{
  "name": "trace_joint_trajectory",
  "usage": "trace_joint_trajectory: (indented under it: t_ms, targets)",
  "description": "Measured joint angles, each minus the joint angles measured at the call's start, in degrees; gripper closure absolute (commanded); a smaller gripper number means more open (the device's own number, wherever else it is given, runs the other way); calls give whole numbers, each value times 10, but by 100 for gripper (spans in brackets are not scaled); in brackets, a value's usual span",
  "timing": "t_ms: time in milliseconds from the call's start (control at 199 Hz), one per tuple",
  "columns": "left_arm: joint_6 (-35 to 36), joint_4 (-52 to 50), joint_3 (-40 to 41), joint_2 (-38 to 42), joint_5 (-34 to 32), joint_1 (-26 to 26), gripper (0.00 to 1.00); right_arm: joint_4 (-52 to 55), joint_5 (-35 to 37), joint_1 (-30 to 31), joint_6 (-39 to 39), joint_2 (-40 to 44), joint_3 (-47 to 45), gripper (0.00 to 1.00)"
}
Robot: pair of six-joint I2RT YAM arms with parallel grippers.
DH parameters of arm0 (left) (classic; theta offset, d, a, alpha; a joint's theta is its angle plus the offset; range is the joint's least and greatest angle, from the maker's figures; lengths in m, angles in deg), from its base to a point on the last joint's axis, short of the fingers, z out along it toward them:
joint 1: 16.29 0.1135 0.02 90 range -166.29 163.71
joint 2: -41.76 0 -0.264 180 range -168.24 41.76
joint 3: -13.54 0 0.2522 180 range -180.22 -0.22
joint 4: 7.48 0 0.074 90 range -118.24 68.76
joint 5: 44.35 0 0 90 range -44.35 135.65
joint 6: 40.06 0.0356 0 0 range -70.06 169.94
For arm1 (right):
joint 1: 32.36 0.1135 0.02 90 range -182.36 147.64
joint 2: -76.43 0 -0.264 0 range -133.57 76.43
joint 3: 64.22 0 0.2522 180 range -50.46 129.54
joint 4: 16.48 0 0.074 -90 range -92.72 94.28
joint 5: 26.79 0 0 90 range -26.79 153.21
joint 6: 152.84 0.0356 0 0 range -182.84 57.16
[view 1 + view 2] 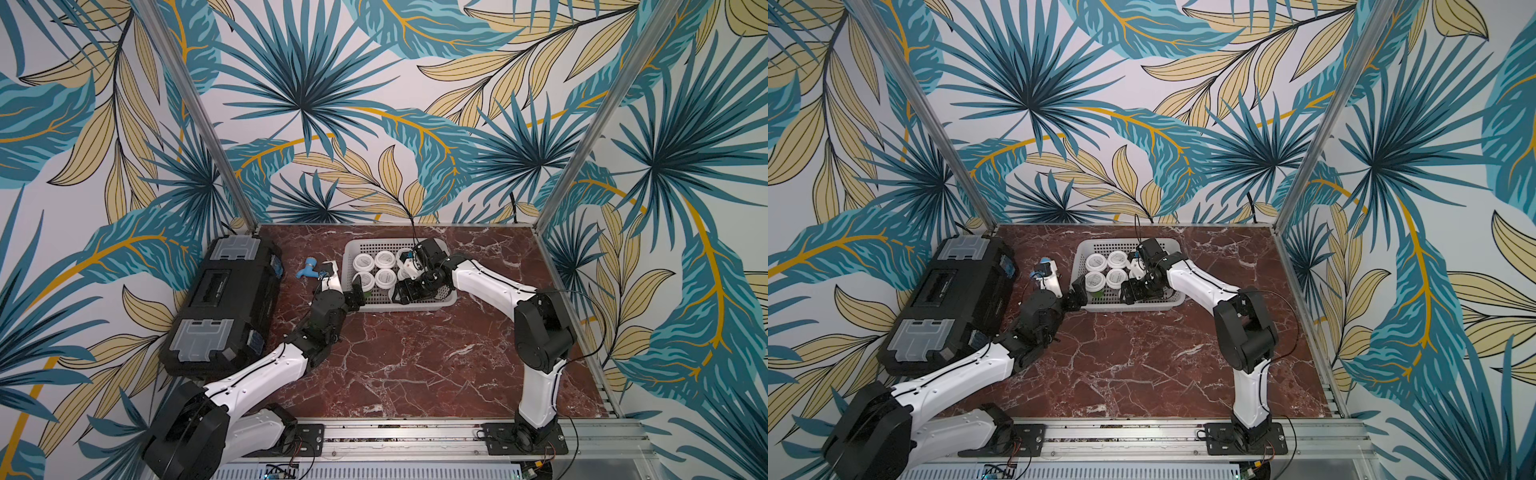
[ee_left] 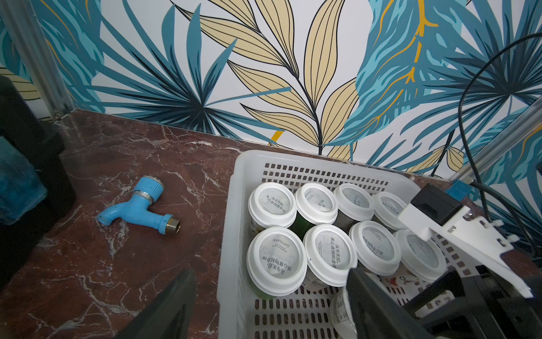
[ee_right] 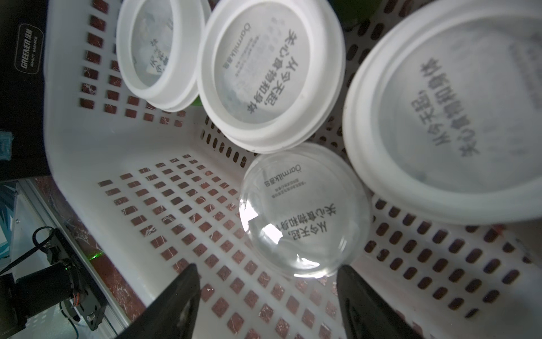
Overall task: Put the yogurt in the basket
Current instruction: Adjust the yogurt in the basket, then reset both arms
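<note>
Cups (image 2: 277,258) likely light, slick, thin-walled: grip sides under lid rim. Left gripper (image 2: 269,308), right gripper (image 3: 272,305) spread, empty.
</note>
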Motion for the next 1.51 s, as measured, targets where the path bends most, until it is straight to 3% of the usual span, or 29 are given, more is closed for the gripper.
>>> trace_joint_trajectory:
  t_ms: [272, 579, 886, 1077, 1208, 1510]
  targets:
    - [0, 0, 0, 0, 0, 2, 15, 2, 28, 0, -4, 13, -3, 22]
    - [0, 0, 0, -4, 5, 3, 15, -42, 65, 0, -3, 100, -60, 21]
    - [0, -1, 0, -22, 15, 5, 12, -122, 140, 0, 0, 193, -144, 14]
    - [2, -10, -3, -40, 22, 6, 6, -165, 217, 0, 3, 245, -199, 0]
    - [9, -24, -16, -53, 32, 11, 0, -180, 262, -3, 5, 270, -217, 0]
    - [15, -41, -32, -63, 42, 26, 0, -182, 292, -10, 5, 306, -236, 0]
